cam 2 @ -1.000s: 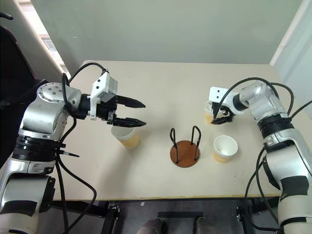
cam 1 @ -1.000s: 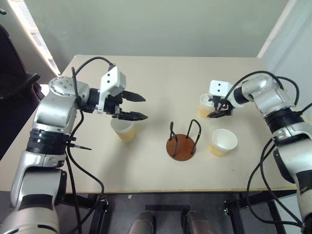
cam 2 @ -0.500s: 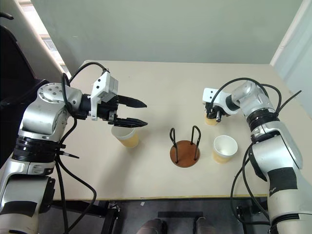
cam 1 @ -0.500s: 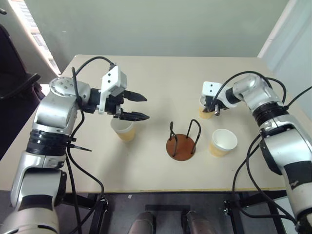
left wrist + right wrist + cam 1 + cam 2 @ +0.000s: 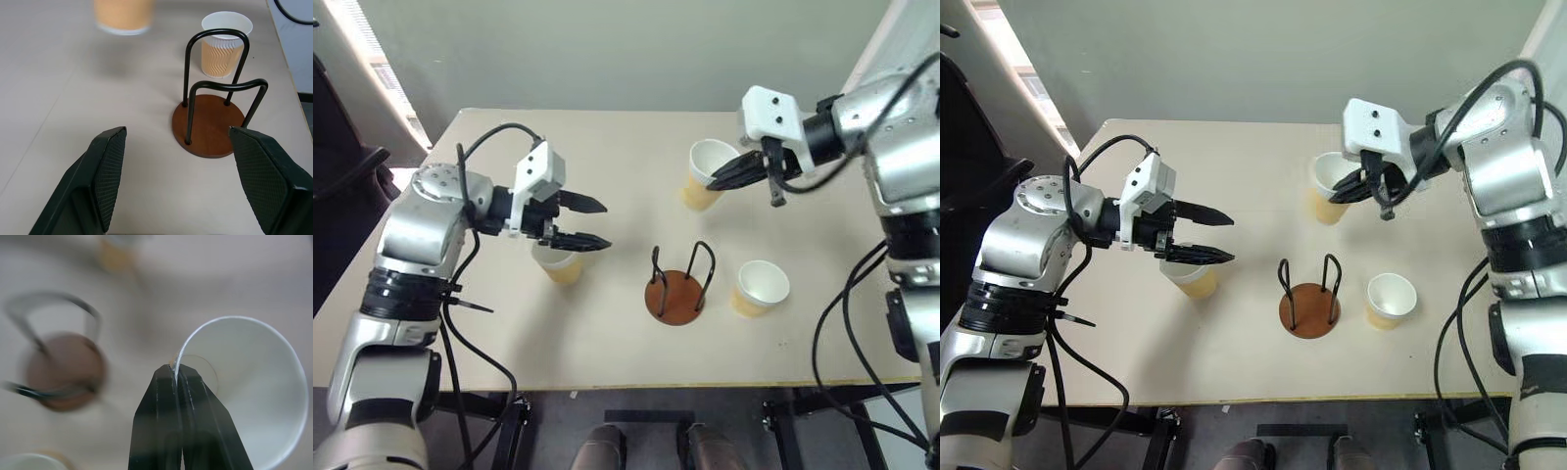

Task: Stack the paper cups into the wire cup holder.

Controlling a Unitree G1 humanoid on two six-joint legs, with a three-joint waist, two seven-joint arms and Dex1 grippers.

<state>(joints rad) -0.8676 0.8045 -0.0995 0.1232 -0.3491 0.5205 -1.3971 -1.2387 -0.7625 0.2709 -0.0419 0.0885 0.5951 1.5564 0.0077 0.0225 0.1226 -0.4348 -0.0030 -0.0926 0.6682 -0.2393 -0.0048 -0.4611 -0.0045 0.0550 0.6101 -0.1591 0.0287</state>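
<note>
1. Head views: right gripper (image 5: 722, 180) was clamped on the rim of a cup (image 5: 703, 176), held up clear of the table (image 5: 607, 343). Left gripper (image 5: 592, 223) stood wide, empty, over a second cup (image 5: 558, 264). Holder (image 5: 677, 290) sat empty mid-table; a third cup (image 5: 759, 287) stood just right of it.
2. Left wrist view: fingers (image 5: 105, 169) spread wide, nothing between them. Holder (image 5: 210, 122) stood upright ahead, one cup (image 5: 224, 46) beyond it, apart; another cup (image 5: 123, 17) hung blurred above the table.
3. Right wrist view: fingers (image 5: 168, 416) pinched the white rim of the cup (image 5: 244, 391), one inside, one outside. Holder (image 5: 63, 372) lay blurred below.
</note>
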